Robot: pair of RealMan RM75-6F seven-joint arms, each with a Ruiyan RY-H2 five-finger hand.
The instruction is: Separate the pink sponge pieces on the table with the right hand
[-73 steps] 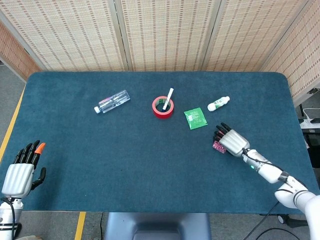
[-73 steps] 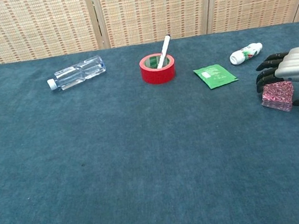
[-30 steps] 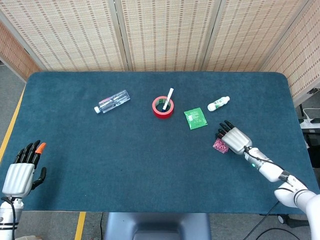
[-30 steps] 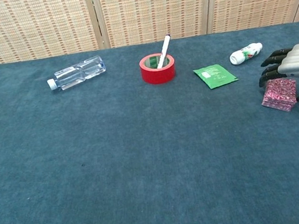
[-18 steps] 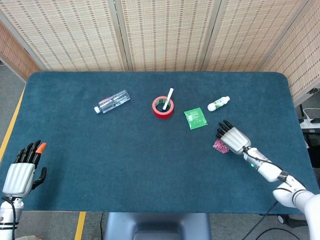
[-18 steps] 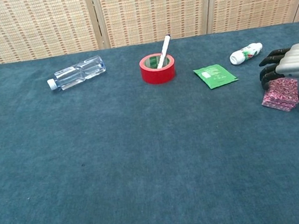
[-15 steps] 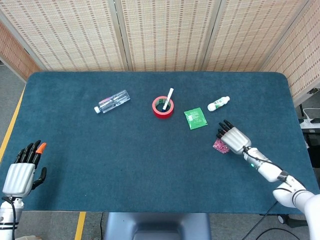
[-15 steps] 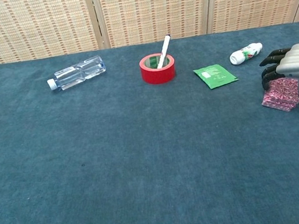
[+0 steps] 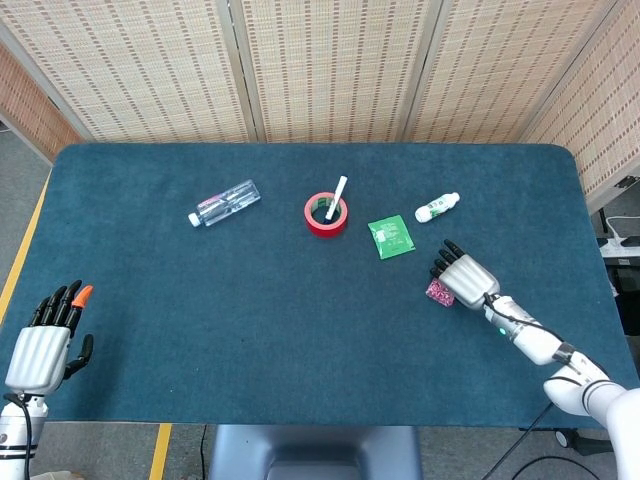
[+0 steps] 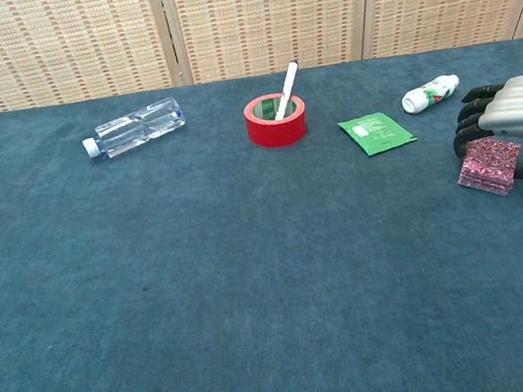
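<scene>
The pink sponge pieces (image 10: 488,165) are seen as one stacked block on the table (image 9: 250,300), near its right edge, below the small white bottle (image 10: 430,92) and to the right of the green packet (image 10: 376,132). No gap between pieces can be made out. The right hand (image 10: 516,119) is arched over the block, fingers curled down behind it and the thumb hooked at its right side; whether the block is actually pinched cannot be told. A likely failure is that both pieces are dragged together, or the top one is toppled aside. The left hand (image 9: 40,340) is kept open, well apart, at the near left edge.
</scene>
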